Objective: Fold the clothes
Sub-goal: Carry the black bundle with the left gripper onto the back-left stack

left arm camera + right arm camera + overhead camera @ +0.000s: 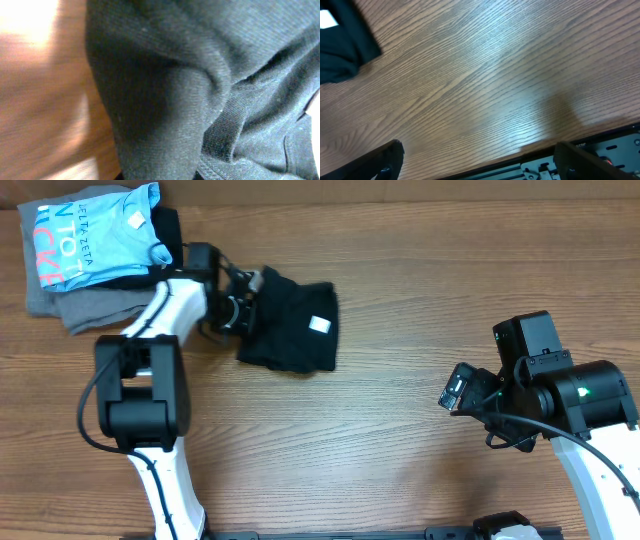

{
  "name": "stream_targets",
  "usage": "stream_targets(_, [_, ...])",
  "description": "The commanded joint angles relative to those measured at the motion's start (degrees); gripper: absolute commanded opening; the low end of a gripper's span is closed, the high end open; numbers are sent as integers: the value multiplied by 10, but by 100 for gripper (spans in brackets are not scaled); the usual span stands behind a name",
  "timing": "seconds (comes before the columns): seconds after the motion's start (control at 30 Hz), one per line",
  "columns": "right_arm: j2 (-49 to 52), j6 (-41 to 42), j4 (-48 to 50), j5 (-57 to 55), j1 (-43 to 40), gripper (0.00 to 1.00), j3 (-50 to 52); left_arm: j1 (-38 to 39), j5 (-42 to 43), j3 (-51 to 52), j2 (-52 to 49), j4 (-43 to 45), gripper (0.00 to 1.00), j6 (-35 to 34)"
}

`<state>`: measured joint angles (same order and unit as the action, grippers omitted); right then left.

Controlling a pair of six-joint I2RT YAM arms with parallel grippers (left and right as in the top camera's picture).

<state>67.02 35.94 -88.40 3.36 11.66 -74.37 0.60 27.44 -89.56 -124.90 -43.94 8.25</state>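
T-shirt (290,330), black, shown as a compact bundle on the table (400,460), left of centre, with its white neck label (320,324) facing up. The doubled edges and small outline suggest that most of the folding is already done. The bundle lies just beside, but apart from, a stack at the far left corner, where a light-blue shirt (100,225) rests on a grey garment (70,305); this stack is probably where finished pieces are collected.

The left gripper (243,298) sits at the bundle's upper-left edge, on the side facing the stack. Its jaws are drawn almost fully together. The left wrist view is filled with creased black knit and does not show the fingertips, so the hold cannot be seen directly; the fabric bunched close to the lens suggests a pinch on a thin layer of cloth. A grip on this edge would suit either a last tuck or a drag toward the stack.

The right gripper (458,392) hangs well apart from the T-shirt, over bare wood on the right. Its jaws stand wide with nothing between them, likely parked to leave the left arm room.
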Motion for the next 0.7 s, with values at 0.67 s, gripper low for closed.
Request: stream_targets(0.67, [-8,-4,-8,-7,-2,100,-18,-135,-76,-437,-7,-129,4,-25])
